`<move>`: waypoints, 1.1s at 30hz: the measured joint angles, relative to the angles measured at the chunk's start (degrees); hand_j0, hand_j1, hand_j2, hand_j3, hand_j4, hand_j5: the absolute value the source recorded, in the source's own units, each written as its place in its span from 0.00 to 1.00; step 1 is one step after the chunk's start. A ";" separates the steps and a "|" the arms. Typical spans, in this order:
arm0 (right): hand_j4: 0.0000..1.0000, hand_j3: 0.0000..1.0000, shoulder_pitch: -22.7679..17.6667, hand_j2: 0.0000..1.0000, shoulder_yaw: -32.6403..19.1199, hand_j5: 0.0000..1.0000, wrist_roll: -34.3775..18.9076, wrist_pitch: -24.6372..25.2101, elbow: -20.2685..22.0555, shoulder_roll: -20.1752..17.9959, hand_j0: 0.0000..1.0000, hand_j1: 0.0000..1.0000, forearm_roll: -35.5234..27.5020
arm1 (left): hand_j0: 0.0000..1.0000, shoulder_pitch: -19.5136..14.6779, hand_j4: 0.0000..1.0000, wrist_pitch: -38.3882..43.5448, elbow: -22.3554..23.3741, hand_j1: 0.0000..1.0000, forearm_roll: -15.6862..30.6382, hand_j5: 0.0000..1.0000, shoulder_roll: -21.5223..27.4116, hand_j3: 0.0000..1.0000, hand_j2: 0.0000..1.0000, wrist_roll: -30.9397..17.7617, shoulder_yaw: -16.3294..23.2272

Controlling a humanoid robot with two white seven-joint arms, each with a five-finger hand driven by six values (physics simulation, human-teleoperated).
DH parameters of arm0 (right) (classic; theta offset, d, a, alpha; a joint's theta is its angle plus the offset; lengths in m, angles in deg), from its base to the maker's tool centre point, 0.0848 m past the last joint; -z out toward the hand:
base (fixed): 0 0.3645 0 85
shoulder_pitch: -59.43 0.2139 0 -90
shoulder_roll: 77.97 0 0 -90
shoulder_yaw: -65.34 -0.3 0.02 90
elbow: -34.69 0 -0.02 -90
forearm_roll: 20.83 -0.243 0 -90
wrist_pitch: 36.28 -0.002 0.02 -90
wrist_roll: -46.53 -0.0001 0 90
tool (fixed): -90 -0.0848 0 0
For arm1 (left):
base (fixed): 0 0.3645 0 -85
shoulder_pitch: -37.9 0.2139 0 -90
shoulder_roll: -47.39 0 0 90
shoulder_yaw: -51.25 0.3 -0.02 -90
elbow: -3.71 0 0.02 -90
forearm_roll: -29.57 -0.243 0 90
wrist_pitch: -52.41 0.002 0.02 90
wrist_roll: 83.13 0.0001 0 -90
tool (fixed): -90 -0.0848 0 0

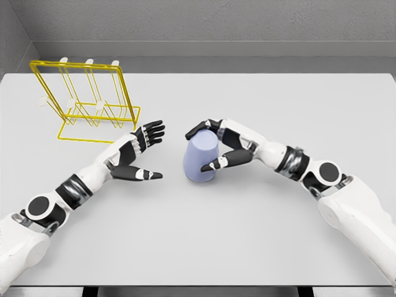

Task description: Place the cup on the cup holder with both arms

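Resting mouth-down mid-table: cup [200, 159], likely light, rigid, smooth-walled. Right hand [216, 147] wrapped round its side, fingers over top, thumb low. Left hand [137, 154] spread, empty, beside it. Holder [83, 102] well apart. Recommend gripping mid-wall.

honestly there's nothing to read here, no text, labels, brand marks, numbers or signs on anything in the head view. the cup [201, 159] has a plain lavender side with no print, the yellow wire cup holder [85, 102] carries no tag, the worktop [247, 235] is bare grey with no markings, and the white arm shells show no lettering i can make out.
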 measured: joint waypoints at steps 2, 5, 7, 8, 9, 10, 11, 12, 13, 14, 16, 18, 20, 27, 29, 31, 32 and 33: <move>0.59 0.59 0.00 0.59 0.09 0.59 0.02 0.28 -0.26 0.36 0.59 0.59 0.52 | 1.00 0.00 1.00 0.01 0.68 1.00 -0.04 1.00 -0.49 1.00 1.00 0.00 -0.18; 0.59 0.59 0.09 0.59 0.51 0.59 0.40 0.53 -0.54 0.68 0.59 0.59 0.86 | 1.00 0.18 1.00 -0.09 1.08 1.00 -1.57 1.00 -0.74 1.00 1.00 0.00 -0.39; 0.59 0.59 0.09 0.59 0.78 0.59 0.51 0.58 -0.68 0.98 0.59 0.59 1.00 | 1.00 0.53 1.00 -0.17 1.11 1.00 -3.39 1.00 -0.82 1.00 1.00 0.00 -1.04; 0.60 0.60 0.09 0.60 0.86 0.60 0.55 0.61 -0.74 1.12 0.60 0.60 1.04 | 1.00 0.53 1.00 -0.19 1.11 1.00 -3.93 1.00 -0.84 1.00 1.00 0.00 -1.25; 0.60 0.60 0.18 0.60 0.92 0.60 0.57 0.62 -0.81 1.24 0.60 0.60 1.08 | 1.00 0.53 1.00 -0.22 1.10 1.00 -4.32 1.00 -0.86 1.00 1.00 0.00 -1.40; 0.62 0.62 0.18 0.62 0.96 0.62 0.59 0.62 -0.93 1.35 0.62 0.62 1.08 | 1.00 0.61 1.00 -0.26 1.09 1.00 -4.60 1.00 -0.87 1.00 1.00 0.00 -1.51; 0.66 0.66 0.18 0.66 0.99 0.66 0.60 0.64 -1.04 1.44 0.66 0.66 1.09 | 1.00 0.70 1.00 -0.29 1.04 1.00 -4.80 1.00 -0.88 1.00 1.00 0.00 -1.59; 0.68 0.68 0.18 0.68 1.03 0.68 0.61 0.66 -1.13 1.52 0.68 0.68 1.10 | 1.00 0.70 1.00 -0.33 0.95 1.00 -4.94 1.00 -0.89 1.00 1.00 0.00 -1.64; 0.74 0.74 0.18 0.74 1.06 0.74 0.62 0.68 -1.21 1.59 0.74 0.74 1.13 | 1.00 0.70 1.00 -0.36 0.86 1.00 -5.04 1.00 -0.90 1.00 1.00 0.00 -1.68; 0.77 0.77 0.18 0.77 1.07 0.77 0.62 0.70 -1.27 1.62 0.77 0.77 1.22 | 1.00 0.70 1.00 -0.38 0.79 1.00 -5.12 1.00 -0.90 1.00 1.00 0.00 -1.71; 0.79 0.79 0.26 0.79 1.07 0.79 0.63 0.71 -1.36 1.69 0.79 0.79 1.74 | 1.00 0.79 1.00 -0.41 0.71 1.00 -5.22 1.00 -0.90 1.00 1.00 0.00 -1.75; 0.82 0.82 0.53 0.82 1.06 0.82 0.63 0.73 -1.64 1.88 0.82 0.82 2.02 | 1.00 0.79 1.00 -0.42 0.67 1.00 -5.31 1.00 -0.91 1.00 1.00 0.00 -1.77; 0.82 0.82 0.62 0.82 1.06 0.82 0.63 0.73 -1.99 2.20 0.82 0.82 2.17 | 1.00 0.79 1.00 -0.42 0.64 1.00 -5.33 1.00 -0.91 1.00 1.00 0.00 -1.78; 0.84 0.84 0.70 0.84 1.07 0.84 0.63 0.74 -2.48 2.74 0.84 0.84 2.38 | 1.00 0.97 1.00 -0.49 0.42 1.00 -5.25 1.00 -0.85 1.00 1.00 -0.10 -1.78; 0.85 0.85 0.70 0.85 1.06 0.85 0.63 0.73 -2.51 2.79 0.85 0.85 2.40 | 1.00 0.97 1.00 -0.50 0.39 1.00 -5.24 1.00 -0.86 1.00 1.00 -0.17 -1.78; 0.88 0.88 0.70 0.88 1.06 0.88 0.63 0.71 -2.53 2.82 0.88 0.88 2.43 | 1.00 1.23 1.00 -0.55 0.35 1.00 -5.23 1.00 -0.88 1.00 1.00 -0.22 -1.78; 0.92 0.92 0.70 0.92 1.06 0.92 0.61 0.69 -2.54 2.80 0.92 0.92 2.45 | 1.00 1.32 1.00 -0.58 0.32 1.00 -5.23 1.00 -0.89 1.00 1.00 -0.23 -1.78; 0.94 0.94 0.62 0.94 1.07 0.94 0.58 0.66 -2.54 2.79 0.94 0.94 2.46 | 1.00 1.32 1.00 -0.82 0.31 1.00 -5.24 1.00 -0.89 1.00 1.00 -0.24 -1.78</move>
